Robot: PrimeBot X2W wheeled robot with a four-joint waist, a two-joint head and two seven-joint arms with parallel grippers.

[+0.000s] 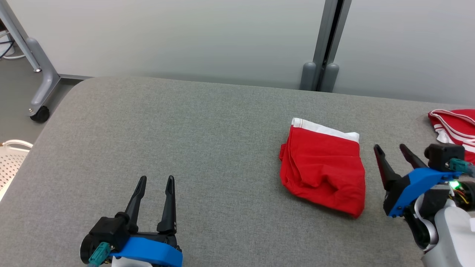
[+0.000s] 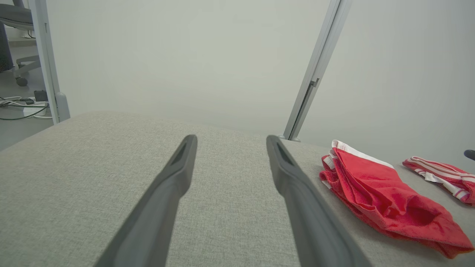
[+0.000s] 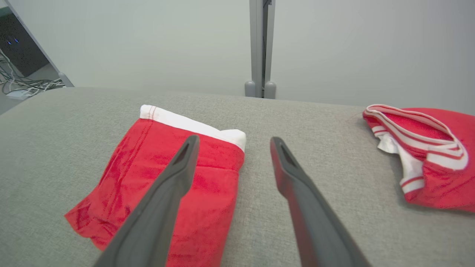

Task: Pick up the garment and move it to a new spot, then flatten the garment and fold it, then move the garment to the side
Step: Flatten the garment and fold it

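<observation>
A red garment (image 1: 323, 167) with a white waistband lies folded on the grey table (image 1: 185, 141), right of centre; it also shows as the garment (image 2: 386, 196) in the left wrist view and the garment (image 3: 174, 185) in the right wrist view. My right gripper (image 1: 390, 149) hovers just right of it, open and empty, apart from the cloth. The right gripper (image 3: 232, 142) has its left finger over the garment's right edge in its own view. My left gripper (image 1: 156, 180) stands open and empty near the front left; the same gripper (image 2: 231, 140) points across bare table.
A second red piece with white stripes (image 1: 454, 128) lies bunched at the table's right edge, also seen as the striped piece (image 3: 423, 152). A grey post (image 1: 323, 44) stands behind the table. A wheeled frame leg (image 1: 39, 79) is on the floor at left.
</observation>
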